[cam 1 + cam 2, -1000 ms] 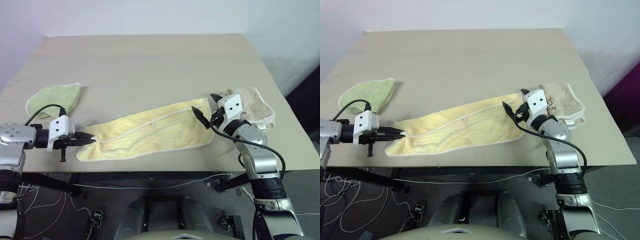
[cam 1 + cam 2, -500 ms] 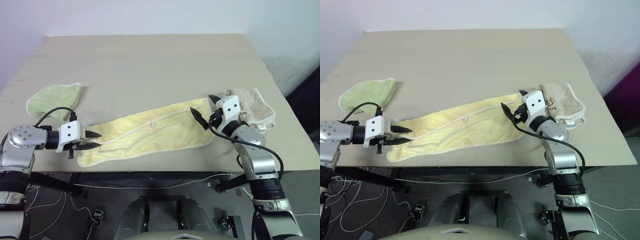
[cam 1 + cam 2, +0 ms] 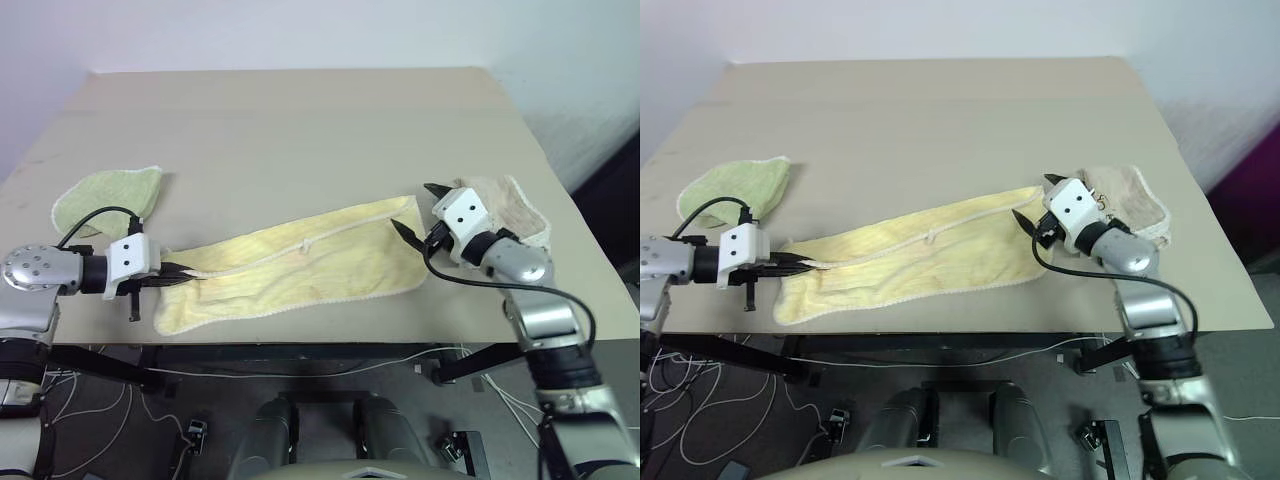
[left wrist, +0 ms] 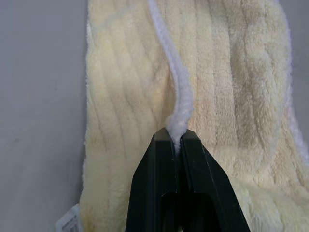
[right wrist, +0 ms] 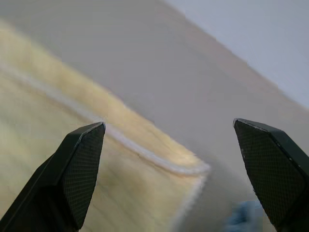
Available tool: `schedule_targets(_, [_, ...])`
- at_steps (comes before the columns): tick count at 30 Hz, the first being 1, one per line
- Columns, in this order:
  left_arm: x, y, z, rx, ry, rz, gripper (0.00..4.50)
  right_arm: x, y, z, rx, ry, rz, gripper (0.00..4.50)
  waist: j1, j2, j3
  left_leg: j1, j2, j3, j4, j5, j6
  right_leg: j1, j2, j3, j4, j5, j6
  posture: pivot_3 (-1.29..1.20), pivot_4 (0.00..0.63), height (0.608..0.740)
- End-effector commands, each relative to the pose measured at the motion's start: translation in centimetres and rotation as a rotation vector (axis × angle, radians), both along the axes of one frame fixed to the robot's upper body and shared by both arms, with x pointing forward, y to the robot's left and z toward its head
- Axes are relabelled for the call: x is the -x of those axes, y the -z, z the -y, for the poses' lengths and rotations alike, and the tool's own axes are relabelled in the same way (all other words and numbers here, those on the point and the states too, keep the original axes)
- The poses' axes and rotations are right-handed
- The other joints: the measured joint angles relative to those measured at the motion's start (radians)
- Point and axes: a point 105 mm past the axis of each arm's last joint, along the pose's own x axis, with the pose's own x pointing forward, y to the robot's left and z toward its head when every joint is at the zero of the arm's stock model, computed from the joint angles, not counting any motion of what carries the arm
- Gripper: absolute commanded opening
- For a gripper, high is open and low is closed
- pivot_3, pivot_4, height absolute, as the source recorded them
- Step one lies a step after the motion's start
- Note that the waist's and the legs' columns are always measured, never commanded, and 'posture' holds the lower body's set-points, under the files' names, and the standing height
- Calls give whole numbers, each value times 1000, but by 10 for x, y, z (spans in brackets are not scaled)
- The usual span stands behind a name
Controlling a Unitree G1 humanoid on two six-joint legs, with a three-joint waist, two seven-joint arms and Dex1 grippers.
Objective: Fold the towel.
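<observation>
The left gripper (image 4: pixel 175 140) has just clenched its jaws on the white hem of the towel (image 3: pixel 300 265), which lies stretched along the surface's (image 3: pixel 300 130) near edge. The right gripper (image 3: pixel 420 210), jaws wide, hovers by the far corner, ungrasped; the fold needs that pinch next.

Your robot has two silver-grey metal arms with rounded joint housings. Each wrist carries a white box-shaped block with small dark dots. A black cable loops from each block. Each hand, left hand (image 3: pixel 178 272) and right hand (image 3: pixel 419 210), ends in two pointed black fingers.
</observation>
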Motion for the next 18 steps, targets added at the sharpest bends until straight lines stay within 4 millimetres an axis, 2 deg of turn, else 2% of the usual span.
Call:
schedule_targets(1, [3, -11, 1, 13, 6, 40, 43, -10, -11, 7, 189, -49, 53, 4500, -1, 0, 0, 0, 0, 0, 0, 0, 0, 0, 0, 0, 0, 0, 0, 0, 150, 740])
schedule_targets(8, [5, -5, -3, 27, -30, 42, 43, -36, -5, 16, 467, -93, 100, 4500, -1, 0, 0, 0, 0, 0, 0, 0, 0, -1, 0, 0, 0, 0, 0, 0, 150, 740])
schedule_targets(13, [8, -3, -5, 35, -49, 50, 43, -51, 0, 16, 599, -98, 148, 4500, -1, 0, 0, 0, 0, 1, 0, 0, 0, -1, 0, 1, 0, 0, 0, 0, 150, 740])
schedule_targets(18, [11, 1, -5, 43, -57, 51, 43, -62, -1, 16, 654, -67, 201, 4500, -2, 0, 0, 0, 0, 1, 0, 0, 0, -1, 0, 1, 0, 0, 0, 0, 150, 740])
